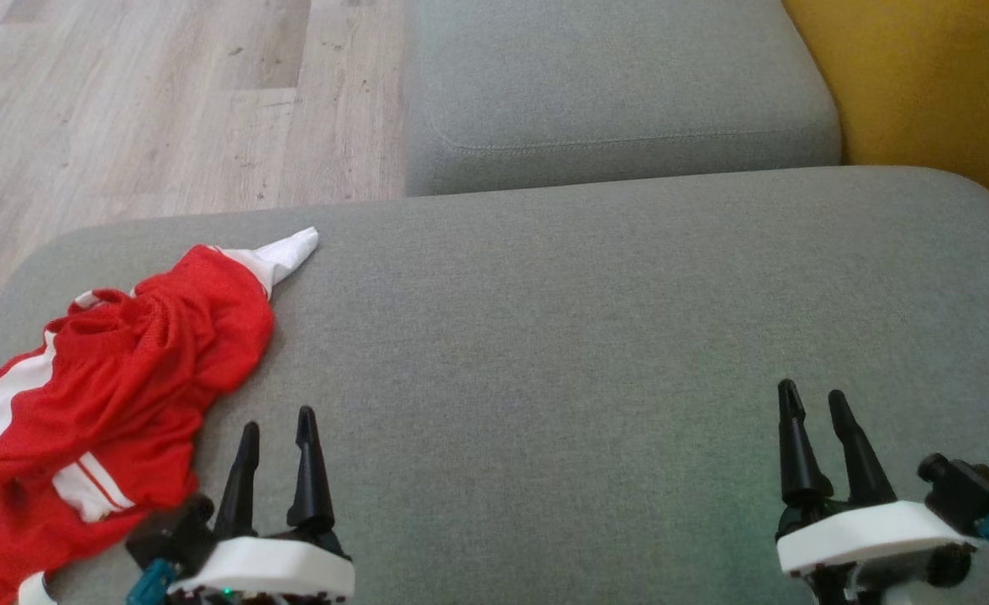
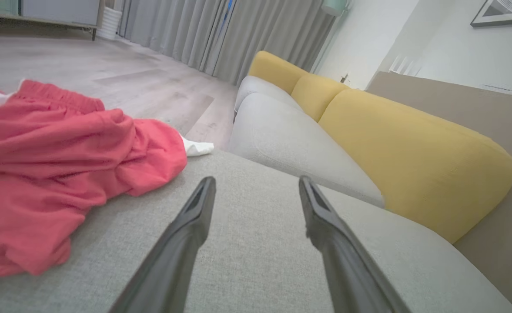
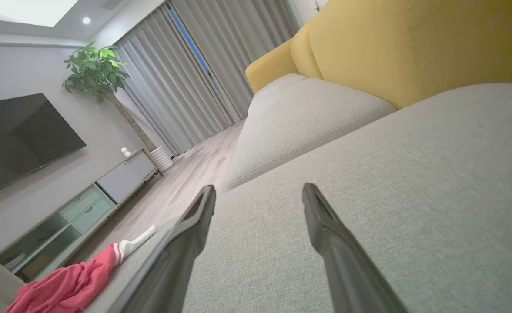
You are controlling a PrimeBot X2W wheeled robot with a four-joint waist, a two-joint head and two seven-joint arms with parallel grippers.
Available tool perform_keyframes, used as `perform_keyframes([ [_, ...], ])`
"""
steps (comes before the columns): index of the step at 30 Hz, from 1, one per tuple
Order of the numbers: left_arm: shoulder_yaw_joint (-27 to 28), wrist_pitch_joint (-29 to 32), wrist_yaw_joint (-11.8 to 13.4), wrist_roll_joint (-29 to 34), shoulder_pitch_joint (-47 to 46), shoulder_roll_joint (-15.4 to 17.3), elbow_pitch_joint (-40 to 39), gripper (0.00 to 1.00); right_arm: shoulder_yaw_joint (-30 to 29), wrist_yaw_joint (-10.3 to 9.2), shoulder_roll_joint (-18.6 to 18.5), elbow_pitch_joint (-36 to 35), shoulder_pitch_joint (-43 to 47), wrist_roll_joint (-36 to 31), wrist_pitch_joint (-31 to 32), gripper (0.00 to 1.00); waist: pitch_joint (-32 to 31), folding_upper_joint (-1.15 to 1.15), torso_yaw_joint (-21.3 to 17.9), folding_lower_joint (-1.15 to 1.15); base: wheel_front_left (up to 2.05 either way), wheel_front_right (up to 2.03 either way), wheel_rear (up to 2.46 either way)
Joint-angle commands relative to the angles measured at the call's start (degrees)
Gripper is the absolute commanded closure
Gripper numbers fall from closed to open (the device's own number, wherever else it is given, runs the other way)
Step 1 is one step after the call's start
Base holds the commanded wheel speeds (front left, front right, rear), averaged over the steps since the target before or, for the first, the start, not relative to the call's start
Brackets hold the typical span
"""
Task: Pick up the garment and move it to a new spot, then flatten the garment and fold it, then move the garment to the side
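The garment (image 1: 116, 378) is red mesh with white stripes and lies crumpled at the left end of the grey sofa cushion (image 1: 561, 336). A white corner of it points up and right. My left gripper (image 1: 277, 420) stands open just right of the garment's near edge, nothing between its fingers. In the left wrist view the garment (image 2: 55, 174) bunches to the left of the open left gripper (image 2: 256, 184). My right gripper (image 1: 813, 399) is open far to the right over bare cushion. The right wrist view has the garment (image 3: 73, 278) small at lower left and the open right gripper (image 3: 259, 191).
A second grey cushion (image 1: 612, 84) adjoins the far edge, with a yellow backrest (image 1: 939, 84) at the right. Wood floor (image 1: 141, 101) lies beyond the cushion's left and far edges. A television, a plant, a low cabinet and curtains stand across the room.
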Motion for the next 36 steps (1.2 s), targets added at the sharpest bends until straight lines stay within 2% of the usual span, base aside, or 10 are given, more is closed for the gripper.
perform_keyframes([
  [1, 0.54, -0.78, 0.51, 1.43, -2.00, 0.27, -2.31, 0.00, 1.19, -0.03, -0.41, -2.52, -1.64, -1.45, -0.73, 0.00, -0.02, 0.00, 0.03, 0.00, 0.00, 0.00, 0.00],
  [16, -0.69, -3.33, 1.82, 10.21, -1.21, 0.31, -2.88, 0.00, 3.77, -0.04, -0.48, -1.96, -1.10, -11.85, -3.26, 0.00, -0.84, 0.00, 0.41, 0.00, 0.00, 0.00, 0.00],
  [30, -1.97, -5.70, 2.54, 16.43, -1.08, 0.35, -0.90, 0.00, 4.51, -0.04, -0.53, -1.45, -0.36, -17.48, -5.62, 0.00, -1.84, 0.00, 0.66, 0.00, 0.00, 0.00, 0.00],
  [36, -2.97, -6.89, 3.25, 20.99, -1.02, 0.38, -0.51, 0.00, 5.50, -0.04, -0.56, -1.16, -0.11, -22.17, -6.81, 0.00, -2.01, 0.00, 0.70, 0.00, 0.00, 0.00, 0.00],
])
